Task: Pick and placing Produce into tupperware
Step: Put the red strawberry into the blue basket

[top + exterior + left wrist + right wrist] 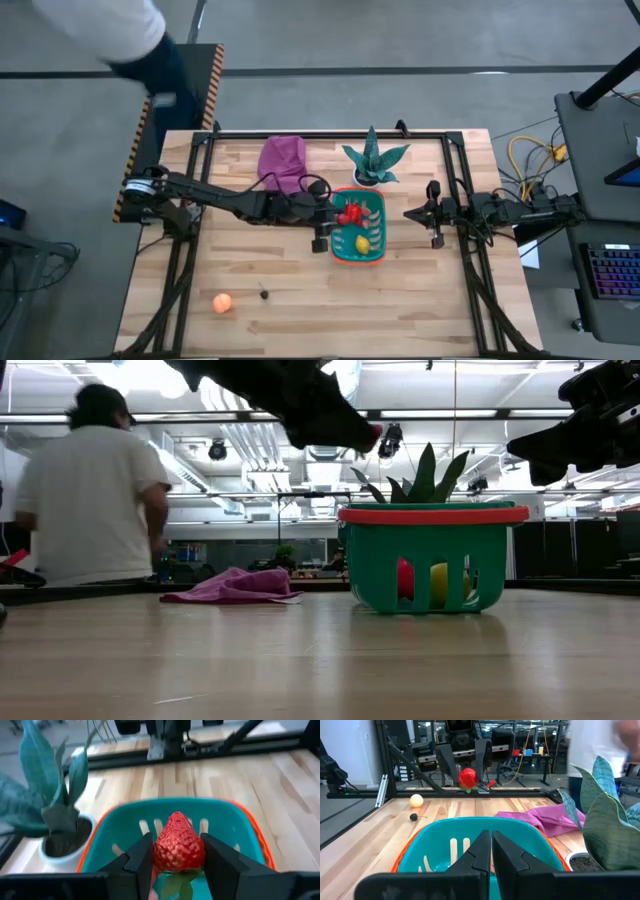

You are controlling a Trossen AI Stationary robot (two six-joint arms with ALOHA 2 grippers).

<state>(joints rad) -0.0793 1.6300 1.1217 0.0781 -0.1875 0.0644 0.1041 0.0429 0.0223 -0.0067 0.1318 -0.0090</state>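
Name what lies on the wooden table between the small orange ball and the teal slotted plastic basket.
In the high view, one tiny dark piece lies just right of the orange ball; the remaining stretch to the teal basket is bare wood.

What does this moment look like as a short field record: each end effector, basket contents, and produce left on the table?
left end effector: shut on strawberry, above the teal basket
right end effector: shut, empty, waiting right of the basket
in basket: yellow lemon, red fruit
on table: orange ball, small dark piece
also present: purple cloth, potted plant
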